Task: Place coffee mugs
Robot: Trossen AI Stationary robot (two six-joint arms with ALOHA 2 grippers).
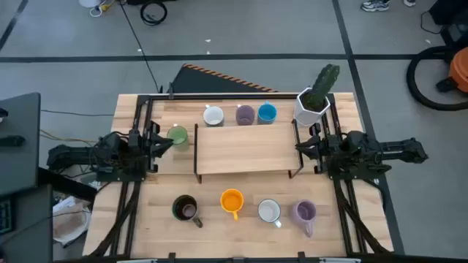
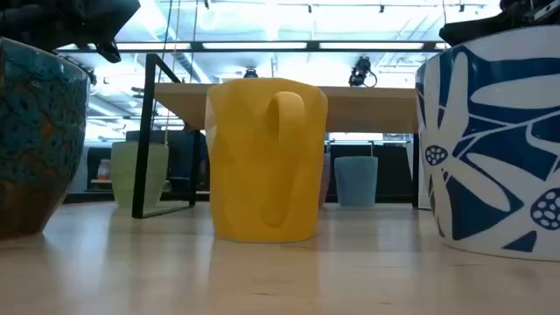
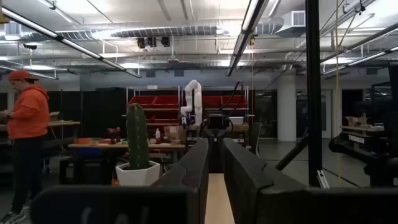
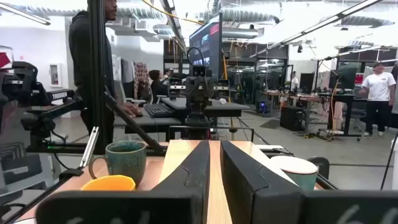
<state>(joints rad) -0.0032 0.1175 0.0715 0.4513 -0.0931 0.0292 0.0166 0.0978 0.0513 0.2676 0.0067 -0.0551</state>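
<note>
Eight mugs stand on their bases on the table. Behind a low wooden riser [image 1: 245, 150] are the white mug [image 1: 213, 115], the lavender mug [image 1: 245, 115] and the blue mug [image 1: 267, 113]. The green mug [image 1: 177, 135] stands at the riser's left end. Along the near edge are the dark brown mug [image 1: 186, 209], the orange mug [image 1: 232, 201], the pale grey-white mug [image 1: 269, 211] and the taller lavender mug [image 1: 304, 212]. My left gripper [image 1: 167, 142] is shut at the riser's left end, beside the green mug. My right gripper [image 1: 301, 149] is shut at its right end.
A white faceted planter with a green cactus [image 1: 314, 102] stands at the far right, just behind my right gripper. The riser has black metal legs [image 2: 144, 131]. Black frame rails run along both sides of the table. People stand in the room beyond.
</note>
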